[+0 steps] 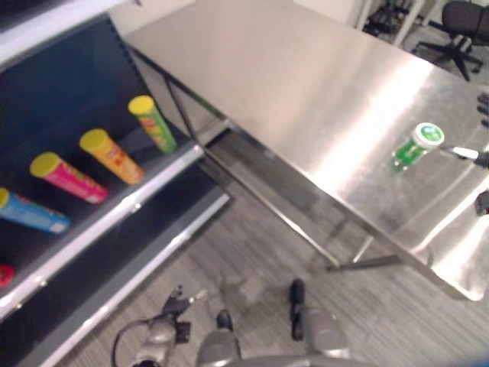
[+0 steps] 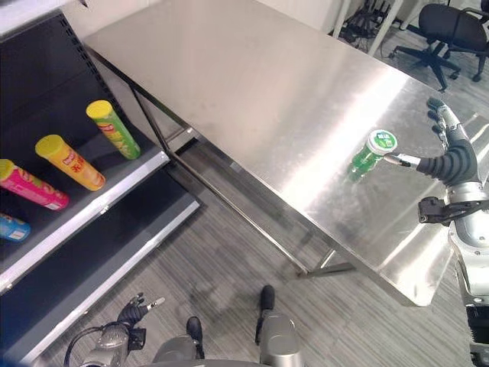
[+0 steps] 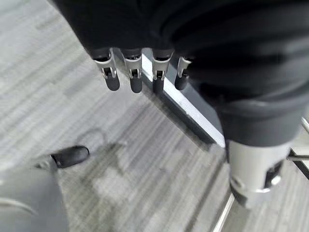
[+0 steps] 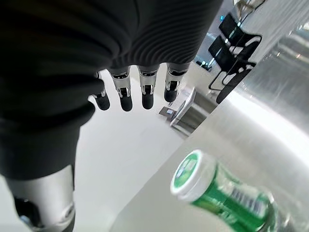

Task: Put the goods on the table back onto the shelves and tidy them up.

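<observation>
Steel fills most of what I see from the head camera: a bare metal table (image 2: 252, 99) with one green bottle (image 2: 368, 153) standing upright near its right-hand end, white cap with a green mark facing up. My right hand (image 2: 451, 153) hovers just beside the bottle, on the side away from the shelves, with its thumb pointing toward the cap and not quite touching it as far as I can tell. In the right wrist view the fingers (image 4: 125, 94) hang straight and relaxed, gripping nothing, and the bottle sits in front of the palm with open space between them.

To the left of the table stands a dark shelf unit (image 1: 122, 210) with a pale front edge. Four tall snack tubes stand upright on one shelf in a row, well apart from one another, their lids facing up: a green tube (image 1: 153, 124) nearest the table, then an orange tube (image 1: 111, 156), a pink tube (image 1: 67, 177) and a blue tube (image 1: 34, 214) farthest along. A small red item (image 1: 4, 274) shows on the same shelf, past the blue tube; I cannot tell what it is.

My left hand (image 2: 137, 310) hangs low beside the shelf base, over the grey striped floor (image 1: 260, 252). Its wrist view shows the fingers (image 3: 133, 72) loose and straight, holding nothing. Black office chairs (image 2: 451, 30) stand beyond the far end of the table.
</observation>
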Controlling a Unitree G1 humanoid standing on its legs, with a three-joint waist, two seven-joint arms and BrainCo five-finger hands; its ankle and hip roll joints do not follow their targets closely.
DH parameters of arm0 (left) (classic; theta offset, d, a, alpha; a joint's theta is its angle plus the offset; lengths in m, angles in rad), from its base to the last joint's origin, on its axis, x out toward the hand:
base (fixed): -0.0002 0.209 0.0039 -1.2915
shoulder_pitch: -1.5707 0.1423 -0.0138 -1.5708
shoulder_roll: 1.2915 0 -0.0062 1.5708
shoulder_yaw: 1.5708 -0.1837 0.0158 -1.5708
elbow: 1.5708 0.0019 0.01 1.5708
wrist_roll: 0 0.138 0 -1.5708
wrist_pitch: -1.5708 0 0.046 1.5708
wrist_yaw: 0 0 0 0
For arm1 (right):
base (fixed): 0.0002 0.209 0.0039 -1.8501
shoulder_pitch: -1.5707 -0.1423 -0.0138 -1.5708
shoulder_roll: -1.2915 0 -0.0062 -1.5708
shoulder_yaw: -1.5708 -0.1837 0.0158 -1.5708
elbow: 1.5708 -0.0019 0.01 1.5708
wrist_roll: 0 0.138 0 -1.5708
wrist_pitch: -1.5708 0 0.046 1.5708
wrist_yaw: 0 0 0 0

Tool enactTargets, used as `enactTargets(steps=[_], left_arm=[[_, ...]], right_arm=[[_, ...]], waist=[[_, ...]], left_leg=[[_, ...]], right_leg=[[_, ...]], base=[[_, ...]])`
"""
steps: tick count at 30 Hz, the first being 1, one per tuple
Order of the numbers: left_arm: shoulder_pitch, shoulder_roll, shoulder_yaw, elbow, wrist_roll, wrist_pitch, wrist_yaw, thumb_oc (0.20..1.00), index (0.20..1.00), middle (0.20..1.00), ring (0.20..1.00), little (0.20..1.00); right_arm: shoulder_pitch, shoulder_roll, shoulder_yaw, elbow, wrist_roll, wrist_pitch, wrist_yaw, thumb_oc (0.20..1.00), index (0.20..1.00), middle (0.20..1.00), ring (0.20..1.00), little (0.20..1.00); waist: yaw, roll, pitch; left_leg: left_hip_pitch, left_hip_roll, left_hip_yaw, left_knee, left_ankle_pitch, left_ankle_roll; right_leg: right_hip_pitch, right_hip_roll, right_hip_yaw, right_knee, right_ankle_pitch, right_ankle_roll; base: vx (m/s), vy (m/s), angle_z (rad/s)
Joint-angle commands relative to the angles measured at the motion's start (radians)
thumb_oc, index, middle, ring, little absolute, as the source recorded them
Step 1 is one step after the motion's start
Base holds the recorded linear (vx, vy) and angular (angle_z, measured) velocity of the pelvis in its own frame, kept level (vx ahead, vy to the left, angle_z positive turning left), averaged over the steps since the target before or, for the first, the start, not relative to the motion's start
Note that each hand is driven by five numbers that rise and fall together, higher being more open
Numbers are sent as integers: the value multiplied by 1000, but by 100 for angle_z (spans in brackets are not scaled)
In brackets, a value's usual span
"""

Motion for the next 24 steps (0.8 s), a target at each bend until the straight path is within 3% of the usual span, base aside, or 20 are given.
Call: enactTargets(steps=[1,8,15,24], left_arm=[[-2,67,5,14,33,-20,0,1000,1000,1000,1000,1000],[16,71,-8,-2,29,-20,11,1000,1000,1000,1000,1000],[26,95,-43,-69,-9,-39,7,1000,1000,1000,1000,1000],[53,90,-52,-86,-30,-43,1,1000,1000,1000,1000,1000]], right_arm=[[-49,-38,50,44,22,-29,-4,1000,1000,1000,1000,1000],[-118,-79,123,113,-98,-2,-43,1000,1000,1000,1000,1000],[-217,-179,216,185,-36,-5,-24,1000,1000,1000,1000,1000],[-303,-214,297,276,-13,0,-20,1000,1000,1000,1000,1000]], waist=[[12,-48,-88],[24,-38,-75],[31,-33,-6],[41,-31,29]], left_leg=[[-39,49,-6,57,-23,-59],[-26,44,-12,39,-26,-57],[-77,45,-28,66,-24,-60],[-99,51,-32,69,-17,-64]], right_leg=[[51,-18,62,26,-175,81],[48,-36,63,28,-170,89],[-23,-45,75,67,-166,94],[-43,-45,75,68,-160,96]], base=[[43,32,-7],[21,9,0],[-36,12,0],[-15,1,1]])
